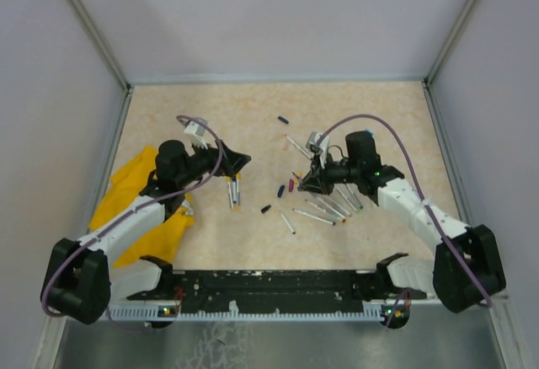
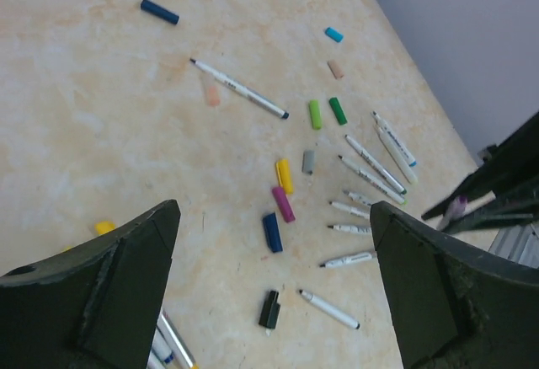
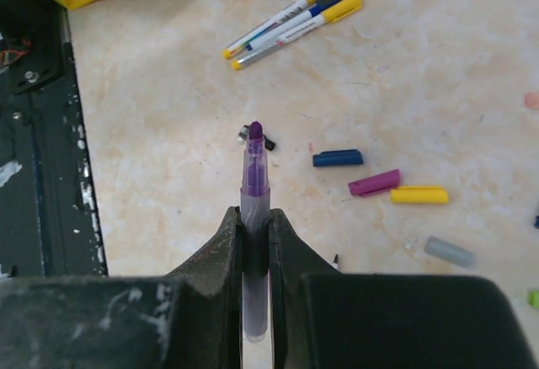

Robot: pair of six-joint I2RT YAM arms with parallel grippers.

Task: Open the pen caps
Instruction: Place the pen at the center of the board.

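Pen caps [image 2: 284, 175]: loose, scattered between grippers.
Left gripper [image 2: 271, 213]: jaws wide apart, empty.
Right gripper [image 3: 255, 217]: jaws clamped on purple pen [image 3: 255, 171], tip bare.

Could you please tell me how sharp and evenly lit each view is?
Top external: soft, even light, no glare, yet the coloured plastic pen caps are barely resolved. Left wrist: caps crisp, the left arm's dark fingers underexposed. Right wrist: the purple felt-tip pen sharp, the right fingers gripping it dim.
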